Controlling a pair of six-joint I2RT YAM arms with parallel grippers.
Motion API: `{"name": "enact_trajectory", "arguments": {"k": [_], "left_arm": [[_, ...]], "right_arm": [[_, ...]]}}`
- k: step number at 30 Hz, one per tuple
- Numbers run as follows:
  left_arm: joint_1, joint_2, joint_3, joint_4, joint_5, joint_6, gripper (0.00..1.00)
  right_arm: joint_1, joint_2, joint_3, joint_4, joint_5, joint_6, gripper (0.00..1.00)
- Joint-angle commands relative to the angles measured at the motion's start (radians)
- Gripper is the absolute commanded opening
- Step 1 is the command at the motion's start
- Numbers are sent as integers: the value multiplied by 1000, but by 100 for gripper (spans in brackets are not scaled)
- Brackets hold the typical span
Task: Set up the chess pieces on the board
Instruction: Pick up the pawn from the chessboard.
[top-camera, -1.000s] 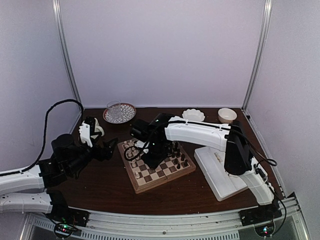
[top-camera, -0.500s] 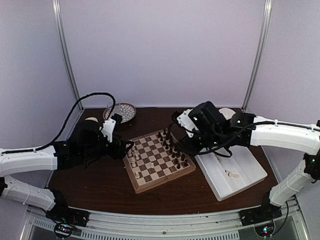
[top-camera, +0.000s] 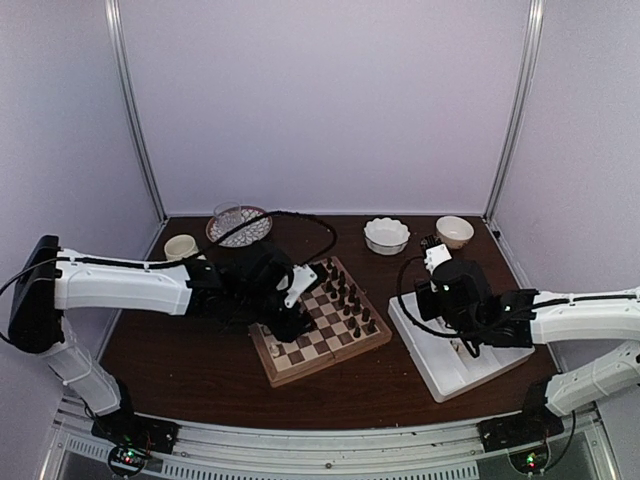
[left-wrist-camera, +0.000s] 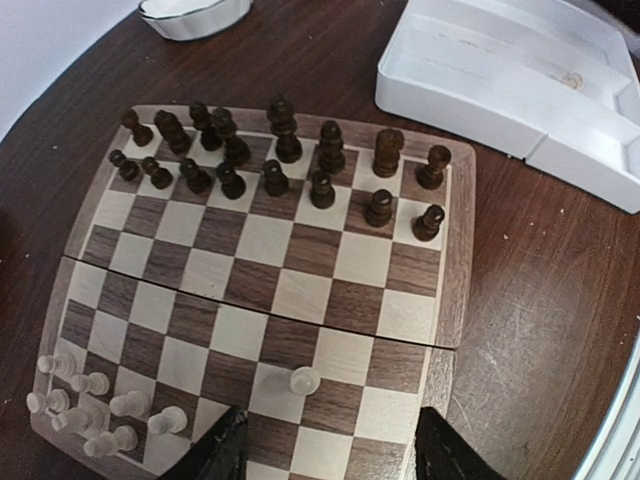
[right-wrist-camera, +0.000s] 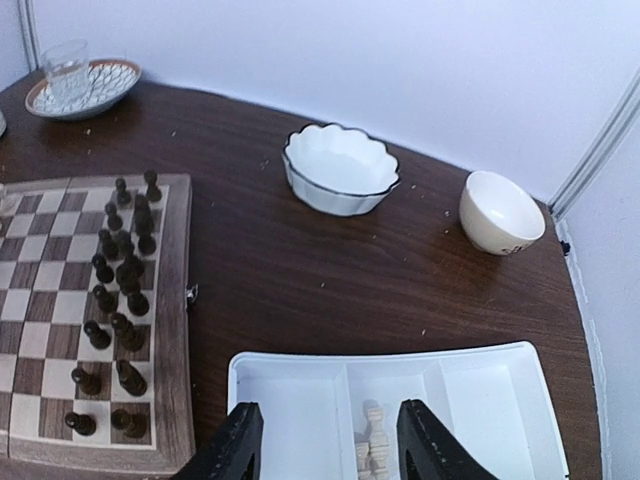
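While the left claw (left-wrist-camera: 330, 455) hangs over the board (left-wrist-camera: 462, 250) with its jaws parted and nothing between them, one cream pawn (left-wrist-camera: 303, 380) stands just ahead of its tips. A small huddle of chess pieces (left-wrist-camera: 90, 410) crowds the board's corner off to its left. Well beyond it, the dark pieces (left-wrist-camera: 285, 150) fill two rows and look set. Further right, the right claw (right-wrist-camera: 328, 425) hovers open and empty above the white tray (right-wrist-camera: 480, 385). A few cream figures (right-wrist-camera: 373, 445) lie directly beneath it, between its fingers. Most of the cream side, I judge, is not yet ranked.
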Motion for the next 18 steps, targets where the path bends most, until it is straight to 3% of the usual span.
{"name": "enact_trajectory", "arguments": {"k": [1,5,18], "left_arm": [[-19,107,78,-71,-13,31,55],[-21,193,129,-98,-30,10,49],[-13,252,187,-167,-67,-27,45]], "right_arm": [[-7,-59,-36,115,124,38,48],[-7,-97,-75,155,110,33,48],[-11,-70,-67,168,78,27,48]]}}
